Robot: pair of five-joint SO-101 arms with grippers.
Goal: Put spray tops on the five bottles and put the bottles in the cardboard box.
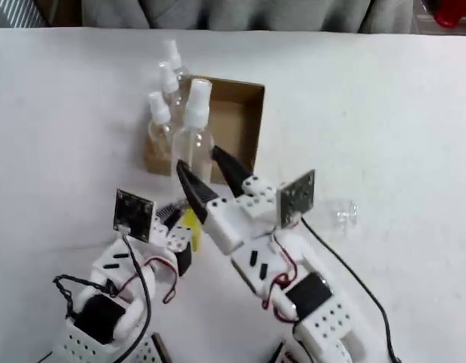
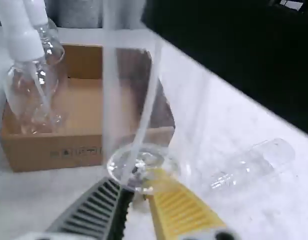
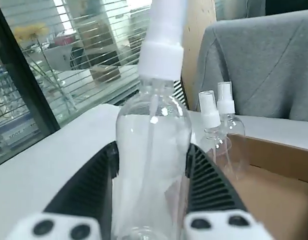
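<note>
table (image 1: 384,98): white, everything sat on it.
box (image 1: 234,125): open, mid-table. Three bottles (image 1: 159,125) stood in its left side with tops on.
right gripper (image 1: 197,157): my black jaws were clamped on either side of the held bottle's body.
left gripper (image 1: 186,218): sat at the held bottle's base, on the side away from the box. Open or closed, I could not tell.
held bottle (image 1: 194,140): upright with its spray top (image 1: 198,94) on, just in front of the box's near wall and not inside.
lying bottle (image 1: 343,214): clear, on its side on the table, well to the right of the box. I saw no white top on it.
step: my read was that the fourth bottle was capped and boxing it was in hand.
next: probably raise the base above the near wall, carry it over the bare floor beside the three bottles, set it upright and let go. It must not knock the three. The lying bottle would then need a top.
high view: gave the layout, meaning the box, both grippers and the lying bottle together.
right wrist view: gave the jaw contact on the held bottle (image 3: 151,150), which the high view left vague.
left wrist view: gave the base against the box's front wall (image 2: 54,145) and the bare floor inside.
</note>
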